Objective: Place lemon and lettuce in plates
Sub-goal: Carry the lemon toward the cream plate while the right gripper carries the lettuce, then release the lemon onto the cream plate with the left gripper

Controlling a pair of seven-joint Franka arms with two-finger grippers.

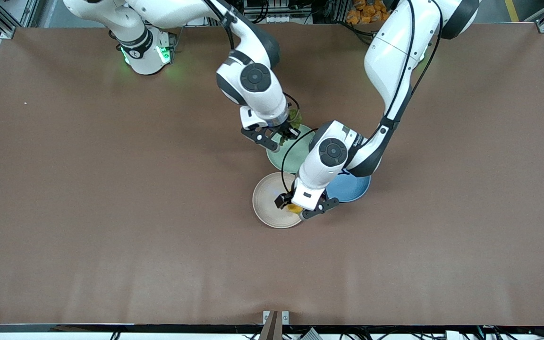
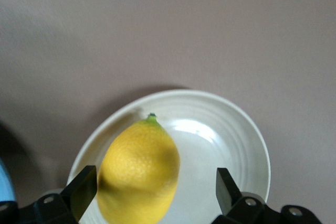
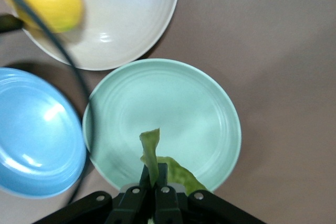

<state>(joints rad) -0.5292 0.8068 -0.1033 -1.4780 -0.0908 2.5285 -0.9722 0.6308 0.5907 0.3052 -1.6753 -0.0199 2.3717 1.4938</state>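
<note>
The yellow lemon (image 2: 139,171) is between the wide-open fingers of my left gripper (image 2: 156,190), close to one finger and well apart from the other. It is over the beige plate (image 2: 220,135), near the rim. In the front view the left gripper (image 1: 300,207) and lemon (image 1: 294,208) are at the edge of the beige plate (image 1: 269,198) that faces the left arm's end. My right gripper (image 3: 156,179) is shut on the stem of the green lettuce (image 3: 151,148), over the rim of the mint plate (image 3: 173,108). In the front view the right gripper (image 1: 276,137) holds the lettuce (image 1: 284,139) above the mint plate (image 1: 295,160).
A blue plate (image 1: 350,189) lies beside the beige and mint plates, toward the left arm's end, partly under the left arm; it also shows in the right wrist view (image 3: 31,140). The three plates nearly touch. Brown table (image 1: 111,212) spreads wide around them.
</note>
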